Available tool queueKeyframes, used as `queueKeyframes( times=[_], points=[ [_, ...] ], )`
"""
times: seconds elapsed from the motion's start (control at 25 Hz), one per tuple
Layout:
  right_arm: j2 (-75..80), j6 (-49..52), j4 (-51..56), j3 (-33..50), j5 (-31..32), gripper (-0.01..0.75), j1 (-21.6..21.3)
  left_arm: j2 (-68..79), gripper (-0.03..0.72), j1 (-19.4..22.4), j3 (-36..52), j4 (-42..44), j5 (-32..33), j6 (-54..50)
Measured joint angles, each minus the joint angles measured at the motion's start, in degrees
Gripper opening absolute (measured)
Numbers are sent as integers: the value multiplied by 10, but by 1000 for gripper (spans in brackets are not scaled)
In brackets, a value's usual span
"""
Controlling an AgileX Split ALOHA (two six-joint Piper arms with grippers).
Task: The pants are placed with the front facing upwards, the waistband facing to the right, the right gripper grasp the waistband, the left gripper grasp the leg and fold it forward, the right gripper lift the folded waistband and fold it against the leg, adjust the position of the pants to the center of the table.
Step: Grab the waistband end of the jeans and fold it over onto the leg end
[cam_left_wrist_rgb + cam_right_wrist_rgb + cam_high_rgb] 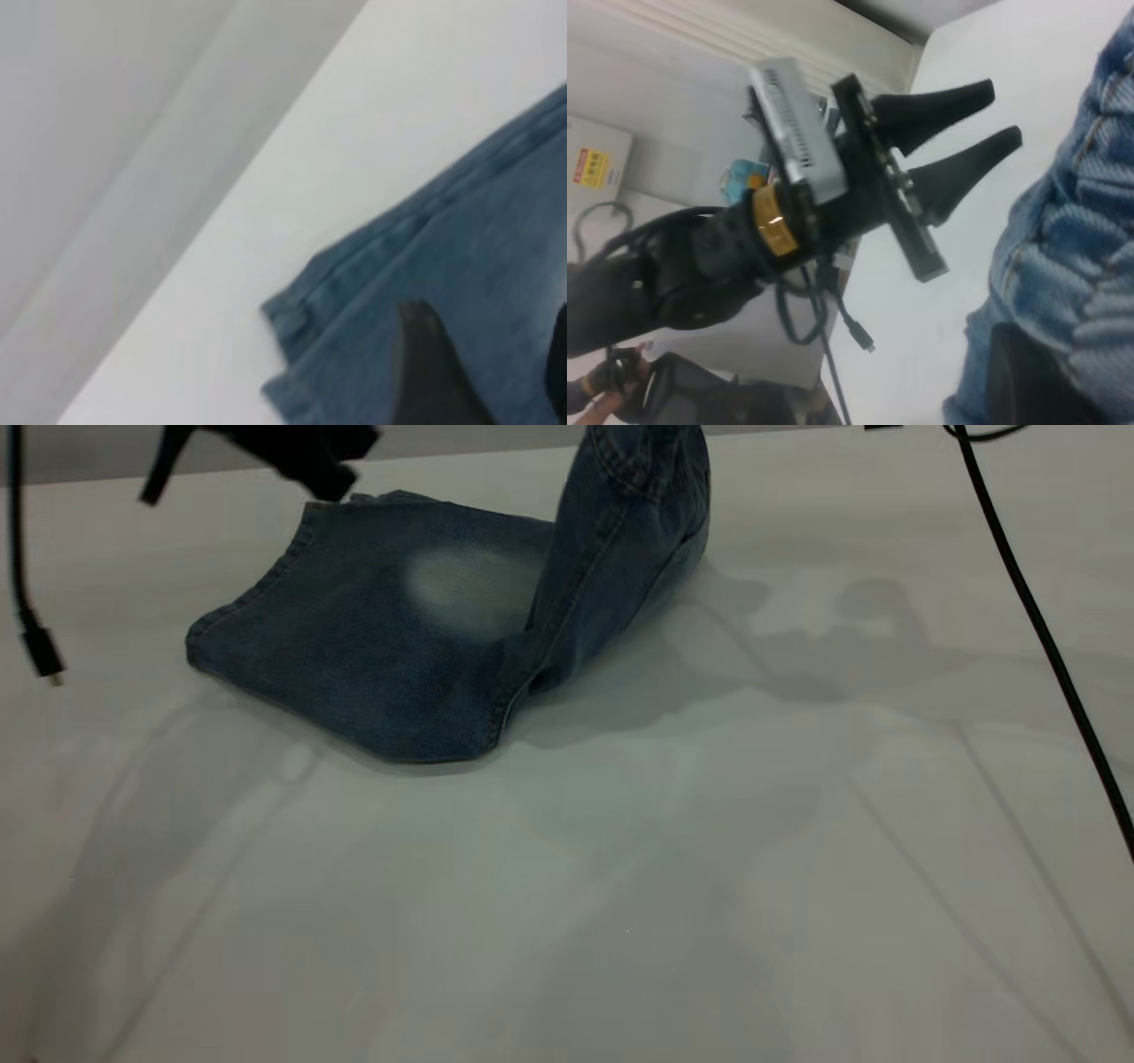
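Note:
The blue denim pants [381, 629] lie folded lengthwise on the white table [620, 886], a pale faded oval facing up. Their right end rises steeply off the table and leaves the exterior view at the top. My right gripper [1041, 367] is shut on the ruched waistband [1099, 230]; one dark finger shows and denim hides the other. It is out of the exterior view. My left gripper [301, 456] hovers well above the far hem corner [292, 328] of the leg, open with nothing between its fingers [430, 372]. The left gripper [979, 133] also shows in the right wrist view.
A black cable [1036, 629] crosses the table at the right. At the far left another cable hangs with a loose plug [42, 657] above the table. The table's far edge [496, 452] runs just behind the pants.

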Motion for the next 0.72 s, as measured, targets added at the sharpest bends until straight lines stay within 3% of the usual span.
queueKeyframes(
  times=[0.16, 0.44, 0.72],
  points=[
    [0, 4, 1, -27, 0, 80, 20, 15, 314, 26, 5, 0, 6, 0],
    [-1, 51, -1, -109, 2, 80, 75, 67, 314, 25, 7, 2, -17, -8],
    [-1, 78, 0, -170, 2, 80, 80, 103, 314, 24, 8, 18, -46, -48]
  ],
)
